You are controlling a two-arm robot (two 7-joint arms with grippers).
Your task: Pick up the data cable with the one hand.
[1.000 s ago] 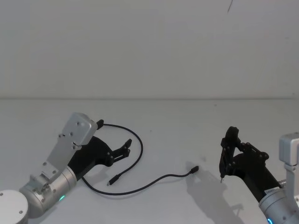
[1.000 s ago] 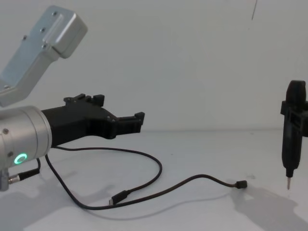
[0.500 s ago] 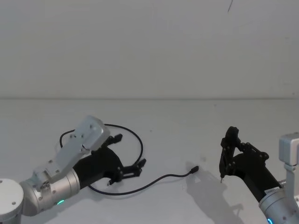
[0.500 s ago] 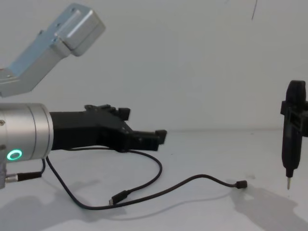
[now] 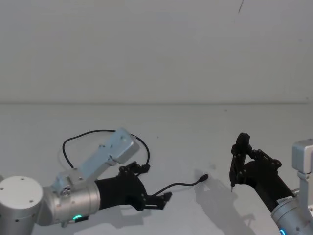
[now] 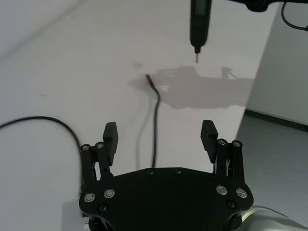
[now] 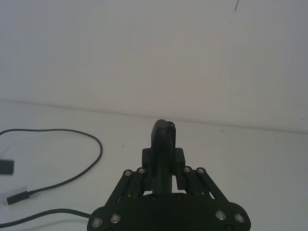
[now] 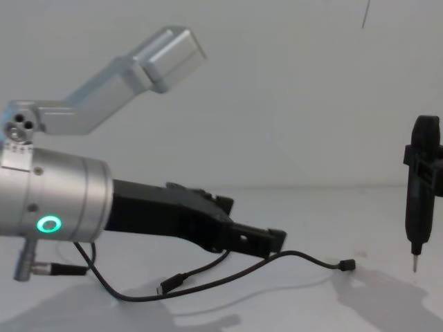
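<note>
The left gripper [image 6: 159, 138] hangs low over the tabletop [image 6: 72, 72], spread wide and empty, with the data cable [image 6: 156, 115] lying flat below and beyond its fingers. At right, the right gripper [image 7: 162, 161] clasps a pen-like tool [image 7: 163, 132].

Data cable [image 6: 155, 120] lies on table [image 5: 195, 132] beneath left gripper [image 6: 160, 129], left of tool [image 8: 419, 207].
</note>
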